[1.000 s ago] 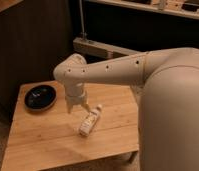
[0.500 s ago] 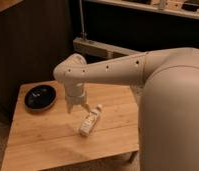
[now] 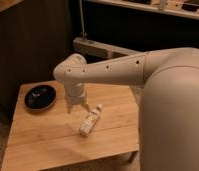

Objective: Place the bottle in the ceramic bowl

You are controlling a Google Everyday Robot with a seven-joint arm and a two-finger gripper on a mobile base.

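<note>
1. At the left of the tabletop [image 3: 43, 137] sits the ceramic bowl [image 3: 40, 97], black and glossy. I can make out nothing in it, so the goal is not yet met.
2. Just right of the bowl, my end effector [image 3: 78, 109] hangs fingers-down over the wood, near the middle of the tabletop. Its 2 fingers stand spread wide and grip nothing.
3. Right of it, and a little nearer the front edge, the bottle [image 3: 89, 121] lies on its side. Its cap [image 3: 98, 108] points up and to the right. The cap end looks just beside my nearer finger, but I cannot tell whether they touch.
4. Further right, my arm [image 3: 118, 72] runs back to my body, which fills that side of the view.
5. I can see nothing that has just changed. Compared with both earlier views, my end effector hangs at the same spot with the same spread. The bottle keeps its place and slant, and the bowl has not shifted.
6. I judge that I am paused before the grasp. Grasping, lifting and carrying the bottle left to the bowl are all still ahead.
7. The next move likely calls for shifting right and down so my 2 fingers straddle the bottle across its narrow width. A bottle lying on its side may roll if nudged.
</note>
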